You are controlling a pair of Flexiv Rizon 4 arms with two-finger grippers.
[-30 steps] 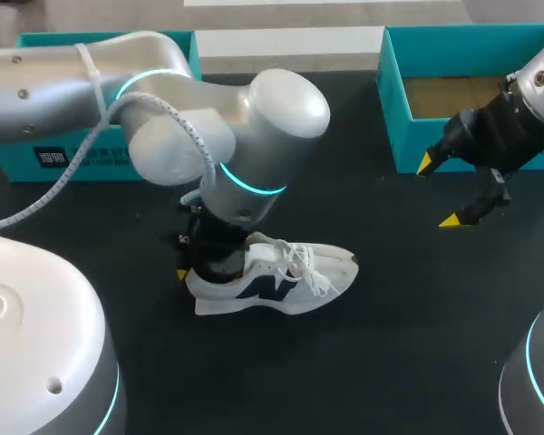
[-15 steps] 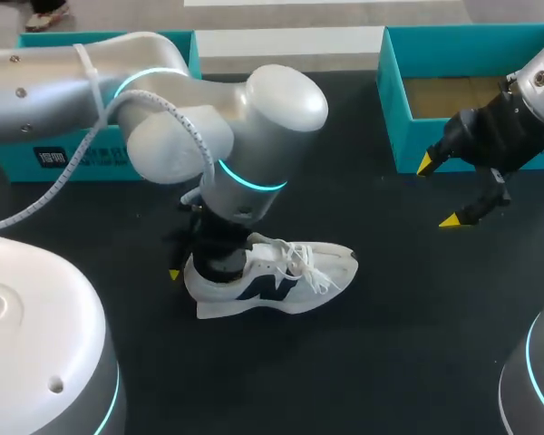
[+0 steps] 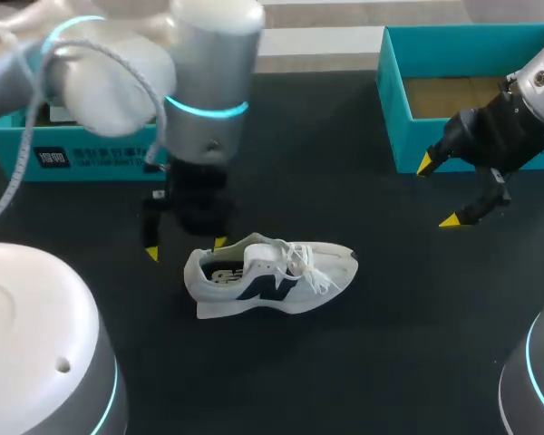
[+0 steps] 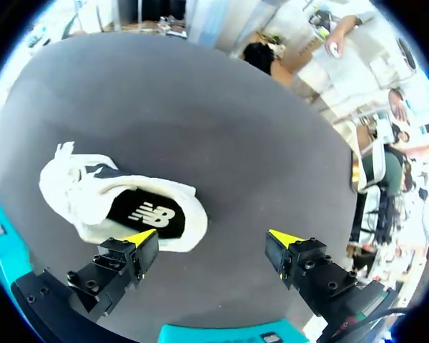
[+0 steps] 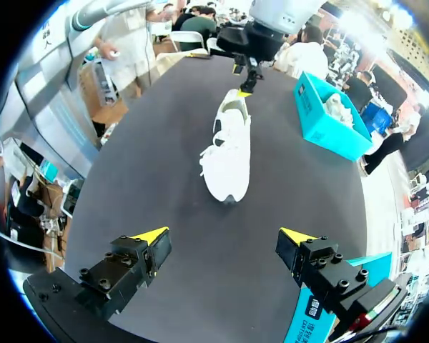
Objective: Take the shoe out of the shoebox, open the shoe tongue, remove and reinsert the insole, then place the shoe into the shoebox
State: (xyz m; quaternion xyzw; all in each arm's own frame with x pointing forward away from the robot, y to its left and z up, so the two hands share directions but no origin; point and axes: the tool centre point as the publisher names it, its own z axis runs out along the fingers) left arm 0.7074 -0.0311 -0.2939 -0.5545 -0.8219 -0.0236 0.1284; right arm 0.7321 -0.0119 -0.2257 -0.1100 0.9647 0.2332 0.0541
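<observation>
In the head view the left arm covers most of a second teal cardboard box at the far left of the black table. Only its front wall shows there. The right wrist view shows something pale and crumpled inside it, too small to identify. The open teal cardboard shoebox at the far right is cut off by the picture's edge, and the right arm hides its near corner.

The white lace-up sneaker stands on its sole near the table's middle, outside the shoebox, heel toward the left arm. Its black insole shows through the collar. The front of the insole runs under the tongue and laces and is hidden.

The left arm comes down steeply, and the left gripper hangs at the sneaker's heel. Its fingers are spread wide with nothing between them. In the left wrist view one yellow tip sits at the heel rim and the other over bare table. Whether the near tip touches the sneaker cannot be told.

The right gripper hovers just in front of the shoebox, well apart from the sneaker. Its fingers are also spread and hold nothing, and it points mostly down at the table.
</observation>
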